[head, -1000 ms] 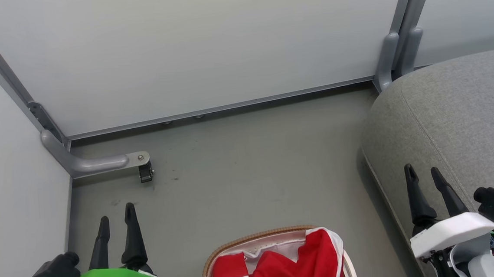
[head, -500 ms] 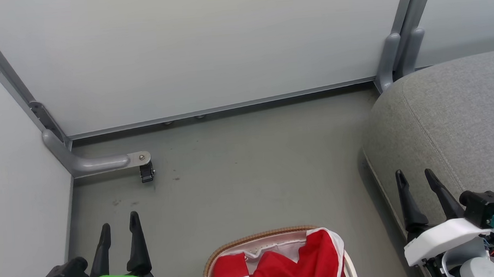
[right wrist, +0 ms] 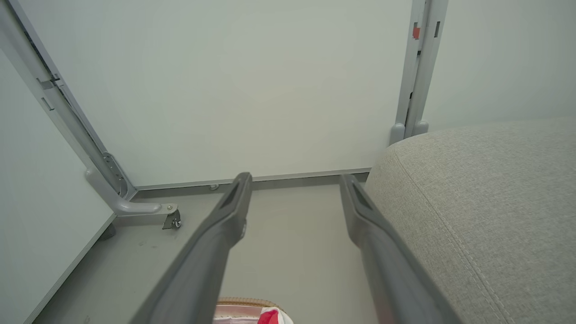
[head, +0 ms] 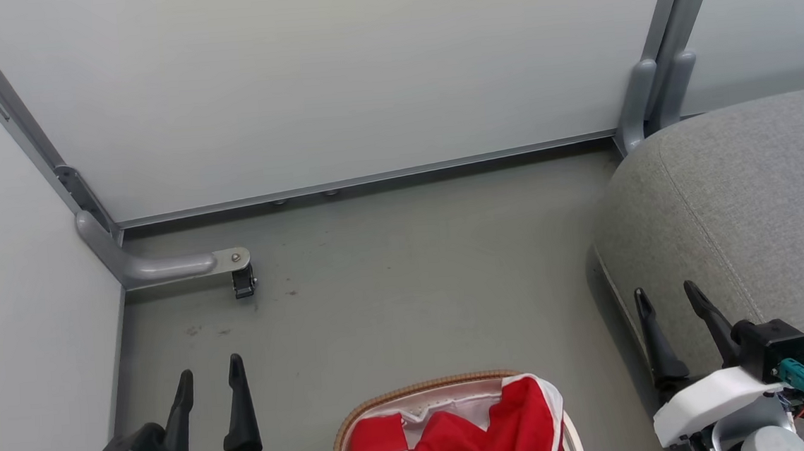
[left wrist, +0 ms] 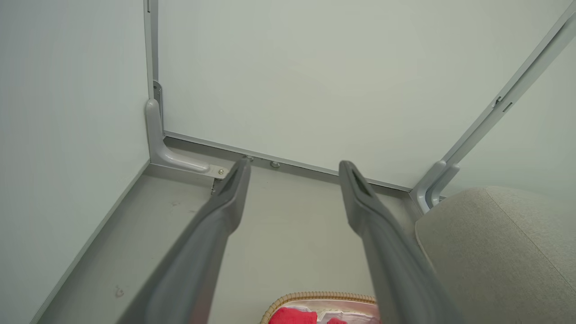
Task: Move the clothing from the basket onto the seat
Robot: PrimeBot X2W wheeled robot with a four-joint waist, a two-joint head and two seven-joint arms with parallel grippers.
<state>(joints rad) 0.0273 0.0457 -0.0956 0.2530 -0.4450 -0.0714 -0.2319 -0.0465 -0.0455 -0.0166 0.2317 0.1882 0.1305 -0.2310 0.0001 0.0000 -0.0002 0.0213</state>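
Observation:
Red clothing (head: pixel 473 433) with white stripes lies in the basket (head: pixel 420 388) at the bottom middle of the head view; only the basket's far brown rim and white liner show. The grey seat (head: pixel 762 214) fills the right side. My left gripper (head: pixel 210 372) stands open at the lower left, left of the basket and apart from it. My right gripper (head: pixel 665 294) is open at the lower right, over the seat's left edge. In the left wrist view the gripper (left wrist: pixel 293 167) is open above the basket rim (left wrist: pixel 315 296). In the right wrist view the gripper (right wrist: pixel 293 179) is open beside the seat (right wrist: pixel 486 202).
Pale partition panels (head: pixel 335 81) wall in the grey floor (head: pixel 413 281) at the back and left. A grey metal foot with a small caster (head: pixel 239 279) juts from the left corner. Grey posts (head: pixel 654 87) stand behind the seat.
Both grippers have sunk toward the bottom edge of the head view, the left drifting right and the right drifting left. The camera has shifted slightly. Both stay open.

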